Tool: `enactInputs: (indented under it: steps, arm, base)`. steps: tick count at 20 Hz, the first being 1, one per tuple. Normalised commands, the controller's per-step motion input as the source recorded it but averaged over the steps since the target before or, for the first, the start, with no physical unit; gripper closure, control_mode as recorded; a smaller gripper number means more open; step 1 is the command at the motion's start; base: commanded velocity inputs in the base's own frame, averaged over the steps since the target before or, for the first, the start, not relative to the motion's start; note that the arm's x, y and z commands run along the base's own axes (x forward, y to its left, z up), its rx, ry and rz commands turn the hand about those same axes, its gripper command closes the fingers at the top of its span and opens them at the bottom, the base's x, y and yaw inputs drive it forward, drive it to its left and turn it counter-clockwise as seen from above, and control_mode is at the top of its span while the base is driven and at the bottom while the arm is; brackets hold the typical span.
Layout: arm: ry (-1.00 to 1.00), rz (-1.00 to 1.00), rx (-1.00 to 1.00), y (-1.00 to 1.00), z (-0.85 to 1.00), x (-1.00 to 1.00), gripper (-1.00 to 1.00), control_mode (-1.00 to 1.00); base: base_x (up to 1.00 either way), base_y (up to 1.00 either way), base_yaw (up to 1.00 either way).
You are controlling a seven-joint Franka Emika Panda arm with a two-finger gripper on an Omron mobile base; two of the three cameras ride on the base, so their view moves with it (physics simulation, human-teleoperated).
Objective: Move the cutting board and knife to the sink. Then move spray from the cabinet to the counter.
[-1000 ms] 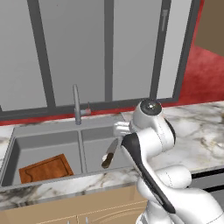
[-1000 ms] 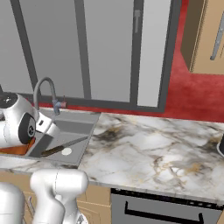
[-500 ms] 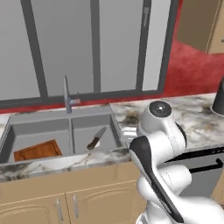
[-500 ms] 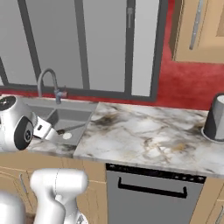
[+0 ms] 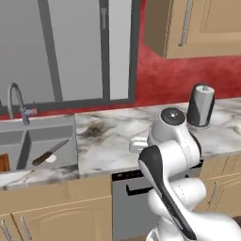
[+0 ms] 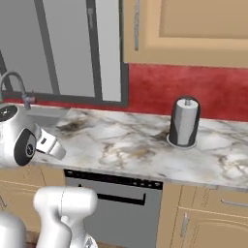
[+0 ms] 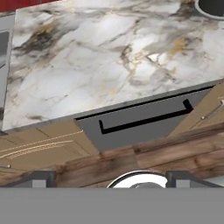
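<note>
The knife [image 5: 50,153] lay in the sink [image 5: 44,136]. The claw [image 7: 109,177] was spread, holding nothing. It should next reach the cabinet [image 6: 189,29] door at two o'clock.

White-grey brown-veined counter [image 6: 131,145], grey sink [image 5: 42,141], tan cabinet [image 6: 193,29]
</note>
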Motion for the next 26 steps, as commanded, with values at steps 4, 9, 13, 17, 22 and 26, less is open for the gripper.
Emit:
enactInputs:
  steps: [4, 9, 13, 17, 22, 26]
  arm:
    - [0.00, 0.00, 0.00, 0.00, 0.00, 0.00, -1.00, 1.00]
    - [0.00, 0.00, 0.00, 0.00, 0.00, 0.00, -1.00, 1.00]
    - [0.00, 0.00, 0.00, 0.00, 0.00, 0.00, -1.00, 1.00]
    - [0.00, 0.00, 0.00, 0.00, 0.00, 0.00, -1.00, 1.00]
    - [0.00, 0.00, 0.00, 0.00, 0.00, 0.00, -1.00, 1.00]
    - [0.00, 0.00, 0.00, 0.00, 0.00, 0.00, -1.00, 1.00]
  base:
    - [0.00, -1.00, 0.00]
    - [-0.14, -1.00, 0.00]
    - [-0.08, -1.00, 0.00]
    - [-0.02, -1.00, 0.00]
    - [0.00, -1.00, 0.00]
    - [0.02, -1.00, 0.00]
